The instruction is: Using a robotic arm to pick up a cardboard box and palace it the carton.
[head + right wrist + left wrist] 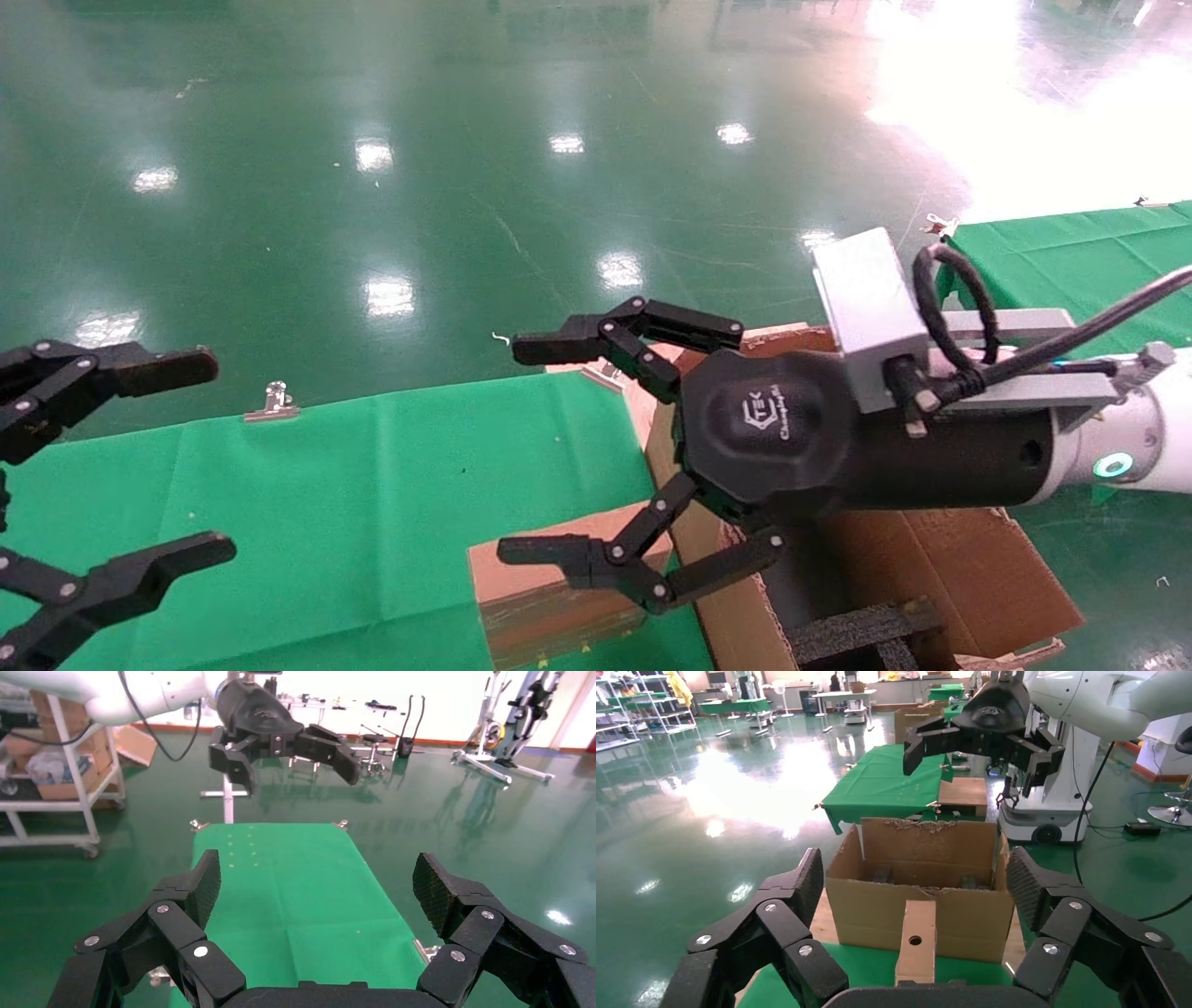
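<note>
**Operator:** Green glossy floor (419, 186) all round, and a table under a green cloth (372, 485) in front of me. I'm taking the carton (959, 568) as my landmark: it sits at the cloth's right-hand end, flaps up, with black foam inserts (861, 634) inside.

**Observer:** Where's the small cardboard box?

**Operator:** The cardboard box (540, 606) lies on the cloth, right against the carton's left wall. From the left wrist camera I see its long, narrow top (916, 941) with the round hole, in front of the carton (919, 881).

**Observer:** And the right gripper?

**Operator:** My right gripper (540, 447) hangs above the carton's left edge and the box, fingers spread wide, holding nothing. One finger is high above the box top.

**Observer:** Left arm?

**Operator:** The left gripper (149, 466) is well to the left of the carton, over the cloth's far-left end, fingers likewise spread and empty.
</note>
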`<action>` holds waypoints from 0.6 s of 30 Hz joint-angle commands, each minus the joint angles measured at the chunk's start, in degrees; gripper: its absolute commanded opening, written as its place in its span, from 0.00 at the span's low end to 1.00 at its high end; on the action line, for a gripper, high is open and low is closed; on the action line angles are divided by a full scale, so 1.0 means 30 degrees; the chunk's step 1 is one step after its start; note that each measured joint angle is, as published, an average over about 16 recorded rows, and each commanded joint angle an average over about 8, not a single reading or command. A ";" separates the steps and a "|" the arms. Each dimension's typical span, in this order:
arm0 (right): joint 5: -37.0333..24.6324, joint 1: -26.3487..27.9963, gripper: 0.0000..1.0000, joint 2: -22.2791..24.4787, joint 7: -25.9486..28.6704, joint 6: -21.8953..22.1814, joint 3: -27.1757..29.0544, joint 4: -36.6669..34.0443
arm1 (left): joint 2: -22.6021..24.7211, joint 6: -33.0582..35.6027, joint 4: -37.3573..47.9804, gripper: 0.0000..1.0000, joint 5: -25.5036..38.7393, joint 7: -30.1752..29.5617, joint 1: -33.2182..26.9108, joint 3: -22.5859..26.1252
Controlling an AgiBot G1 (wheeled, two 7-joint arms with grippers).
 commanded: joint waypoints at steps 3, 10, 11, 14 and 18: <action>-0.1447 0.0767 1.00 -0.0061 0.0113 -0.0330 -0.0674 0.0001 | 0.0000 0.0000 0.0000 0.00 0.0000 0.0000 0.0000 0.0001; -0.5996 0.3410 1.00 -0.1169 0.0533 -0.1002 -0.3169 -0.0587 | 0.0000 0.0000 0.0000 0.00 -0.0001 0.0001 -0.0001 0.0001; -0.6590 0.3734 1.00 -0.1397 0.0558 -0.1029 -0.3551 -0.0729 | 0.0000 0.0000 0.0000 0.00 -0.0001 0.0001 -0.0001 0.0001; -0.8118 0.4595 1.00 -0.2113 0.0511 -0.1036 -0.4588 -0.1239 | 0.0000 0.0000 0.0001 0.00 -0.0001 0.0001 -0.0001 0.0002; -0.9929 0.5620 1.00 -0.3047 0.0367 -0.1009 -0.5811 -0.2032 | 0.0000 0.0000 0.0001 0.00 -0.0001 0.0001 -0.0001 0.0002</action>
